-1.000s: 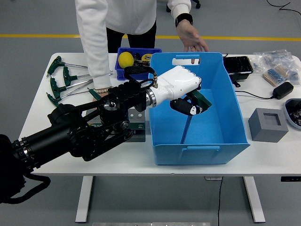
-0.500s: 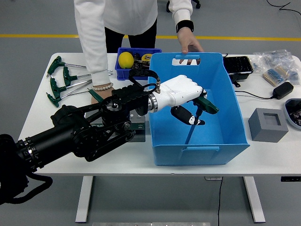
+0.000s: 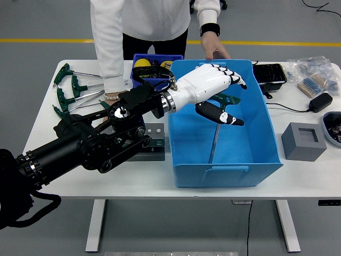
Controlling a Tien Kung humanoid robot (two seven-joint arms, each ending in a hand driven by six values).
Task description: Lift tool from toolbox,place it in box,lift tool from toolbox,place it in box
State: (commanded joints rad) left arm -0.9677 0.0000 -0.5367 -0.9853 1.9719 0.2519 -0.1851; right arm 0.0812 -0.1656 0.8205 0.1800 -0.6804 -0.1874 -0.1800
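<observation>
My left hand (image 3: 226, 98) hangs over the blue box (image 3: 266, 128) with its white fingers (image 3: 232, 77) spread and nothing held. A green T-handle tool (image 3: 214, 143) stands tilted inside the box just under the hand, its green handle (image 3: 229, 99) between thumb and fingers and its thin shaft reaching down to the box floor. I cannot tell if the hand still touches the handle. The grey tool holder (image 3: 155, 135) sits on the table left of the box, partly hidden by my arm. The right hand is out of view.
Several green T-handle tools (image 3: 74, 92) lie at the table's left. A small blue bin (image 3: 152, 57) with a yellow ball stands behind my arm. A person at the far side rests one hand (image 3: 214, 50) on the box's far rim and one hand (image 3: 111, 99) near the tools. A grey block (image 3: 303, 141) sits to the right.
My left hand has opened from a closed grip on the green-handled tool and risen a little. The tool now stands in the box. The person's hand moved onto the box rim.
</observation>
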